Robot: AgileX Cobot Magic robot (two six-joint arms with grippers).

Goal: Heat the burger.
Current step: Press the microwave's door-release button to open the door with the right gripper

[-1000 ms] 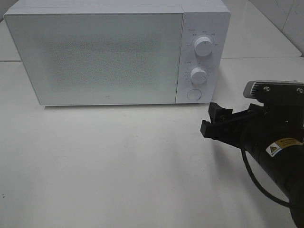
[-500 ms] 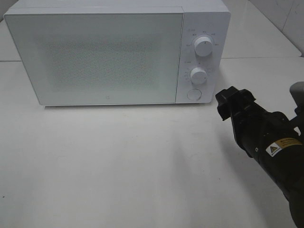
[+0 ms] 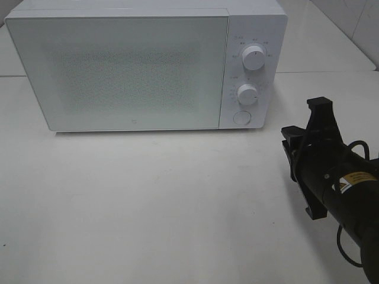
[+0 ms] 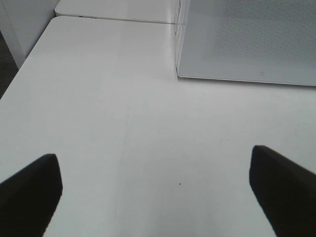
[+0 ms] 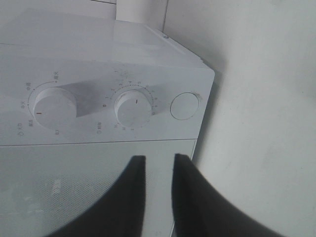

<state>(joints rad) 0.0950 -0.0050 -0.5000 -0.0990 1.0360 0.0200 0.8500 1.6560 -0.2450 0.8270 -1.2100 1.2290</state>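
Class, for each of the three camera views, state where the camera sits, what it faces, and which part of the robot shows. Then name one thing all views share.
Exterior high: mounted above, looking down at the microwave on the white table; right claw and arm show.
Left wrist: low over the table, facing the microwave's corner; two wide-apart claw fingers show.
Right wrist: rolled sideways, facing the dials and round button; nearly closed claw fingers show.
Shared: the microwave.

Microwave [image 3: 136,65] interior hidden; dial labels illegible.

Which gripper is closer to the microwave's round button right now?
Right. The right gripper sits just beside the button; the left gripper is off the door's far end.
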